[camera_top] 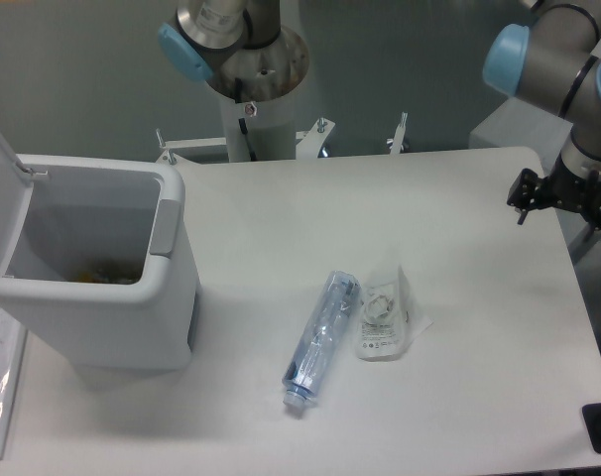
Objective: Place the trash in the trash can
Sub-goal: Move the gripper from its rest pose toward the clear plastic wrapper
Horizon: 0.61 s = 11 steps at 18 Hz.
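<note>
Pincer (578, 198) up at right edge, mostly cut off; open. Holding nothing seen. Squashed bottle (320, 340) and flat pouch (384, 317) side by side on white counter (281, 218). Trash can (102, 297) at left, lid up.

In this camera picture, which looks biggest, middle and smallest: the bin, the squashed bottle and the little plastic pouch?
1. The trash can, by far the largest, lid open.
2. The crushed bottle, long and thin.
3. The plastic pouch, shorter than the bottle though wider.
Bottle and pouch lie side by side on the table, so that comparison is fair.
</note>
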Tool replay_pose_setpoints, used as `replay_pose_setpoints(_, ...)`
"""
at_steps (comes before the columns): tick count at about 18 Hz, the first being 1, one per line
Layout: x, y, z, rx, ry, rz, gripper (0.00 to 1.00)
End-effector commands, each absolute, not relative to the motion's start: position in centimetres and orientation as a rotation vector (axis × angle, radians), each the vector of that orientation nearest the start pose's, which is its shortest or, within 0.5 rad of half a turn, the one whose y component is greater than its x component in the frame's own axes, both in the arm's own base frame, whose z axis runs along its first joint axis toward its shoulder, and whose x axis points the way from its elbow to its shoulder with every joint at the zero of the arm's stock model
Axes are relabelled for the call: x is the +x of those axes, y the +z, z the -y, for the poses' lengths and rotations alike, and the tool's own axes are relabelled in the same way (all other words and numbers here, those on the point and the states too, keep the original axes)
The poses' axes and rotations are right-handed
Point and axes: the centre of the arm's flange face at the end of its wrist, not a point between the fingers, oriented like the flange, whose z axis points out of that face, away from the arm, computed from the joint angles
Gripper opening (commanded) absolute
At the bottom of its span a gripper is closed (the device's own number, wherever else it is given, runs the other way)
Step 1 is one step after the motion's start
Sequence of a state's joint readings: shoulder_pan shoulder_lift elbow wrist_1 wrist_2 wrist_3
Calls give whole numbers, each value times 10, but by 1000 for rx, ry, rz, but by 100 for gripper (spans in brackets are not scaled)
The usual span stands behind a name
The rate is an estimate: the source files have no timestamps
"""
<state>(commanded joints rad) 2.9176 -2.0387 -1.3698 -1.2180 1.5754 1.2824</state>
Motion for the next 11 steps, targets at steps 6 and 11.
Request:
replay_pose_setpoints(6, -626, 338, -291, -3120, 122, 108, 100)
replay_pose_setpoints(11, -619, 321, -298, -3132, 77, 89, 100)
